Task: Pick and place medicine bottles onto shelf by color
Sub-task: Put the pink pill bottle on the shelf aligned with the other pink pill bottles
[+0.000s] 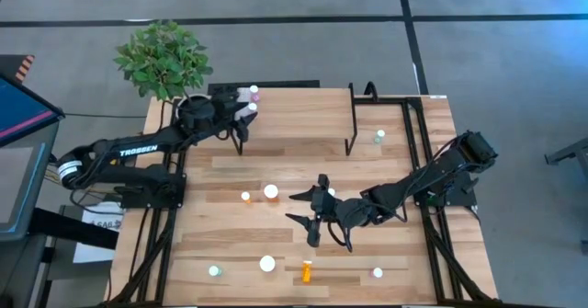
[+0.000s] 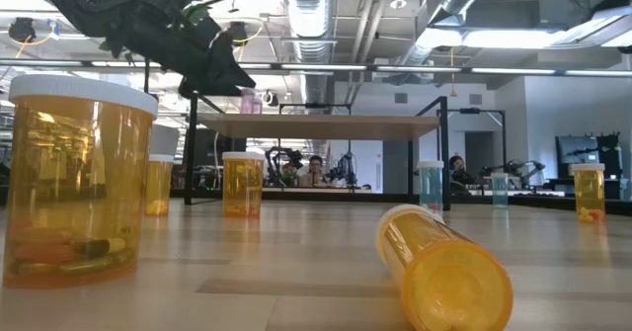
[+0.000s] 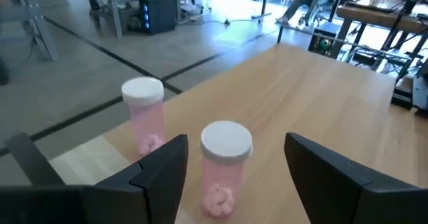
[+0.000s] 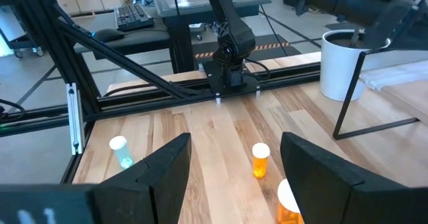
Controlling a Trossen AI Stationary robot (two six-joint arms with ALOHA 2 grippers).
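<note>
The left end effector (image 3: 231,177) is over the shelf (image 1: 294,115) at the far side of the counter (image 1: 230,253), near its left end. Its fingers (image 3: 160,174) are spread on either side of a pink bottle (image 3: 225,167) that stands upright on the shelf top, with a gap visible on both sides of the bottle. A second pink bottle (image 3: 145,122) stands just beside it, closer to the shelf's corner. The right end effector (image 1: 312,218) hangs above the middle of the counter with its fingers spread and nothing between them. On the counter below lie the other bottles: a small orange bottle (image 1: 245,197) beside a larger white-capped bottle (image 1: 271,192), a teal bottle (image 1: 214,271) and another white-capped bottle (image 1: 267,263) near the front edge, an orange bottle on its side (image 1: 307,271), a pink bottle near the front right (image 1: 377,273), and a teal bottle by the shelf's right legs (image 1: 378,136). A potted plant (image 1: 165,60) stands at the counter's far left corner.
</note>
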